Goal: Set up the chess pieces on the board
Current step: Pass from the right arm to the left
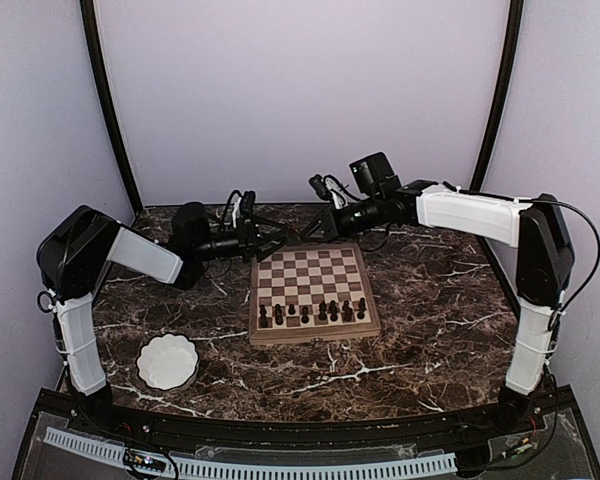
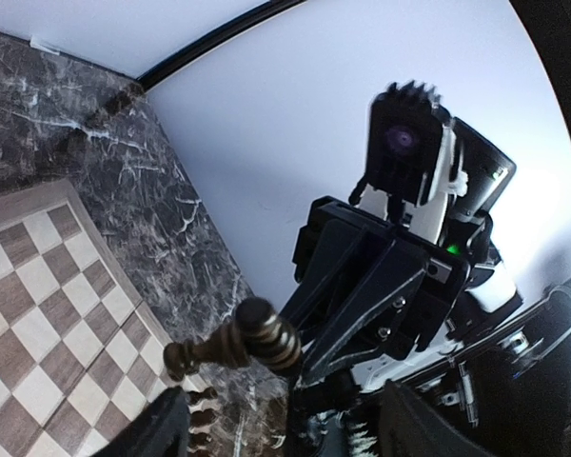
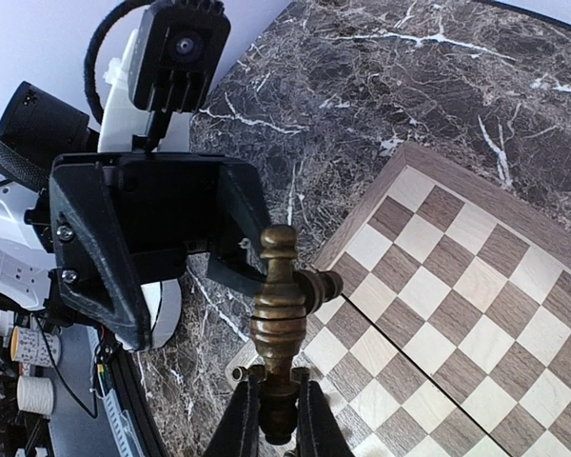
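**Q:** how's the lighting on your end?
**A:** Bright and even, soft shadows only. My left wrist view warps at the edges, and the chess piece (image 2: pixel 238 345) close up looks blurry.

No writing, label, brand, number or sign is legible anywhere in these three views.

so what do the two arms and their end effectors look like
The left arm and right arm have white shells, black joints and ribbed white lower links. A thin black cable loops past the right elbow. The left end effector and right end effector are black, angular and two-fingered, each with a boxy black camera.
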Robot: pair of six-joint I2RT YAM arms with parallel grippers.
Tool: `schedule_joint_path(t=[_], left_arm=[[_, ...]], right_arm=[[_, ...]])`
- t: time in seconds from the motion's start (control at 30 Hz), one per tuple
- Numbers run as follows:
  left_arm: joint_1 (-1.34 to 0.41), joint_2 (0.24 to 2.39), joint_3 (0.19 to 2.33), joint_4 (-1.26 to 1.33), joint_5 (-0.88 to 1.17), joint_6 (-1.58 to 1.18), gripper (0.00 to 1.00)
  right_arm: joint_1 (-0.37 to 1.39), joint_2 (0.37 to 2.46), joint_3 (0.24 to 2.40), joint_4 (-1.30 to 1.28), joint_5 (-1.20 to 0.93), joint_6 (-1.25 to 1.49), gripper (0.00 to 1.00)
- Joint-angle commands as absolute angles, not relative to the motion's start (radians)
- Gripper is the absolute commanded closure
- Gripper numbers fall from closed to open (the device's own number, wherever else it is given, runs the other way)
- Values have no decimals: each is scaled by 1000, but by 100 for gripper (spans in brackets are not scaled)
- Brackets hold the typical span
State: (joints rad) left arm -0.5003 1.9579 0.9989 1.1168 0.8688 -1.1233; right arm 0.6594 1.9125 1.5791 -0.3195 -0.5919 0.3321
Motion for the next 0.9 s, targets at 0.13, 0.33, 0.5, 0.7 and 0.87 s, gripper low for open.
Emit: schedule_joint_path(t=[0.13, 0.33, 0.5, 0.7, 0.87], left_arm=[[-503, 1945, 1010, 1083, 851, -1068, 12], [-505, 1968, 1055, 1101, 867, -1072, 11], [-510, 1981, 1073, 1134, 885, -1100, 14], [-516, 2001, 1093, 1196, 918, -1145, 23], [-517, 2003, 1090, 1225, 923, -1168, 34]], right_arm=[[652, 1853, 1557, -240, -641, 377, 97], [652, 1854, 1549, -230, -660, 394, 97], [652, 1859, 1549, -219, -668, 406, 97], [652, 1862, 1545, -209, -666, 415, 97], [649, 1862, 1538, -206, -655, 416, 97]])
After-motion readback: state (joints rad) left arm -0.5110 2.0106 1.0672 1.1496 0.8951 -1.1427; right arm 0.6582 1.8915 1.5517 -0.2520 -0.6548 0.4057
